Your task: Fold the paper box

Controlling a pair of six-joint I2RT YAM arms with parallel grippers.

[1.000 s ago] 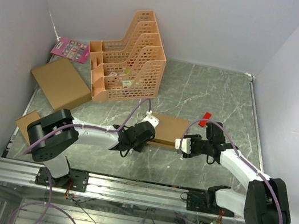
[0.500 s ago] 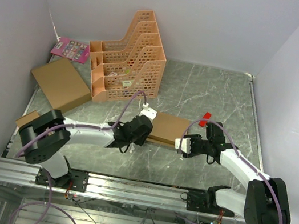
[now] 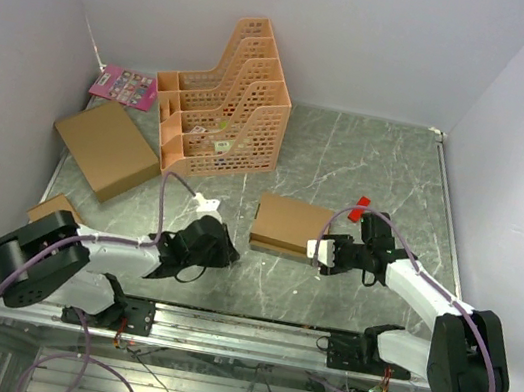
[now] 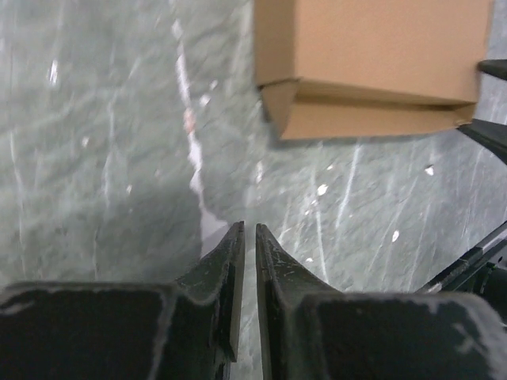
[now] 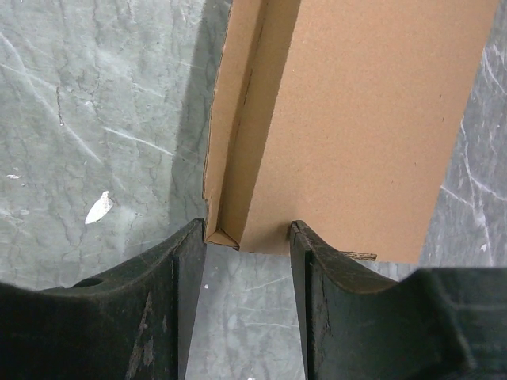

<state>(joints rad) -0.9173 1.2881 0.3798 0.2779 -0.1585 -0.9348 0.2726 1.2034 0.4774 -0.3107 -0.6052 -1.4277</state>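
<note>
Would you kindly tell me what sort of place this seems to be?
Probably a robotics lab test cell: plain pale walls enclose a marble-patterned table, an aluminium rail runs along its near edge, and an orange file organizer sits as a prop.

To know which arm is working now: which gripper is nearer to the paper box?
Right. The right gripper has its open fingers astride a corner of the paper box; the left gripper, shut, sits apart, left of it.
</note>
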